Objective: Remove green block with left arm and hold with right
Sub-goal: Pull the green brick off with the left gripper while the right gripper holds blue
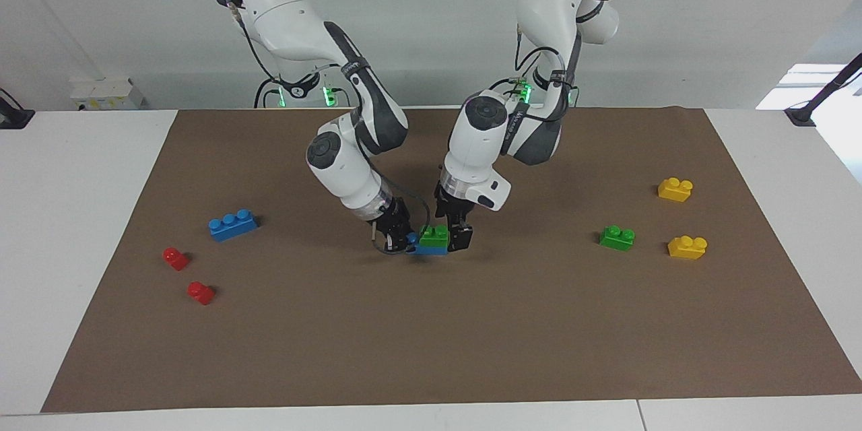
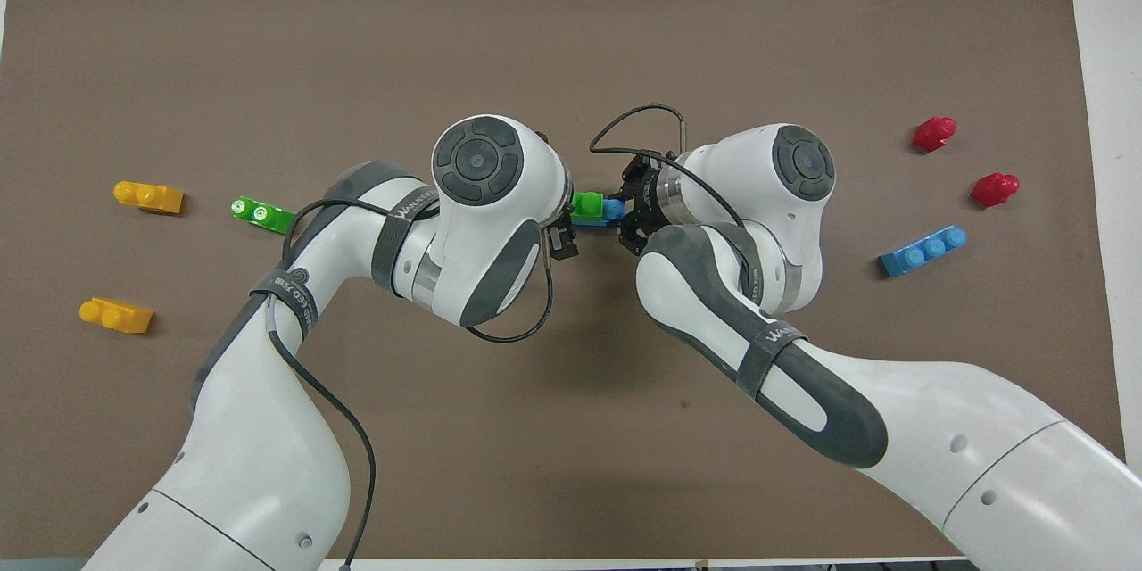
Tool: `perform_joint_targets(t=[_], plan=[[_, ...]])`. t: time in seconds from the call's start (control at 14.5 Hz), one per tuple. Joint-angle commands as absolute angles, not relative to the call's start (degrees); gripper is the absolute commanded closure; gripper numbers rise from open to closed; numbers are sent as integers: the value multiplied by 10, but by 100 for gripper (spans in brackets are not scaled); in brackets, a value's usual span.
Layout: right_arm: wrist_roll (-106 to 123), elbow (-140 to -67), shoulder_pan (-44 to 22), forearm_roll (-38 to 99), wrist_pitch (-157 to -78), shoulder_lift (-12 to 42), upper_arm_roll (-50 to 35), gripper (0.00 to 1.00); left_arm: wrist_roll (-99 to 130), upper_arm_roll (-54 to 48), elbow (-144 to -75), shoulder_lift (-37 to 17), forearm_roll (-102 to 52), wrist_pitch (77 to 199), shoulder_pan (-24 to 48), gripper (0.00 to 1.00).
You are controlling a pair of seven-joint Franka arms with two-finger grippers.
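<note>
A green block (image 1: 434, 236) sits stacked on a short blue brick (image 1: 431, 249) in the middle of the brown mat (image 1: 431, 337); the pair also shows in the overhead view, green block (image 2: 586, 205) on blue brick (image 2: 611, 212). My right gripper (image 1: 399, 238) is low at the mat, shut on the blue brick's end toward the right arm. My left gripper (image 1: 452, 229) is above the green block's other end, its fingers open but not yet around it. A second green block (image 1: 617, 237) lies loose toward the left arm's end.
Two yellow bricks (image 1: 675, 188) (image 1: 687, 246) lie near the second green block (image 2: 260, 214). A blue three-stud brick (image 1: 232, 224) and two small red pieces (image 1: 176, 258) (image 1: 201, 292) lie toward the right arm's end.
</note>
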State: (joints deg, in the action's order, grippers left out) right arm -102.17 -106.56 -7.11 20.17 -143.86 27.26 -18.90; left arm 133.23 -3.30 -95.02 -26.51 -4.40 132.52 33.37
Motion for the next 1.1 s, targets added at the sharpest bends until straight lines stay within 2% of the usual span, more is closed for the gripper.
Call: perform_joint_targets(t=[0.0, 0.62, 0.69, 0.9, 0.97, 1.03], plan=[[-1024, -1074, -69, 215, -1460, 277, -192, 100, 1326, -26, -971, -265, -52, 1358, 346, 0], [-1023, -1075, -70, 215, -1466, 277, -192, 100, 1328, -25, -994, -268, -52, 1392, 354, 0], [-1023, -1075, -70, 215, -1466, 277, -192, 100, 1328, -25, -994, -268, -52, 1390, 355, 5], [-1023, -1074, -72, 215, -1467, 277, -192, 100, 1326, -26, -989, -268, -52, 1378, 356, 62], [-1023, -1075, -75, 215, -1467, 277, -192, 100, 1326, -26, -986, -268, -51, 1375, 357, 73], [-1023, -1075, -75, 215, -1467, 277, -192, 100, 1326, -26, -977, -268, -51, 1371, 356, 80]])
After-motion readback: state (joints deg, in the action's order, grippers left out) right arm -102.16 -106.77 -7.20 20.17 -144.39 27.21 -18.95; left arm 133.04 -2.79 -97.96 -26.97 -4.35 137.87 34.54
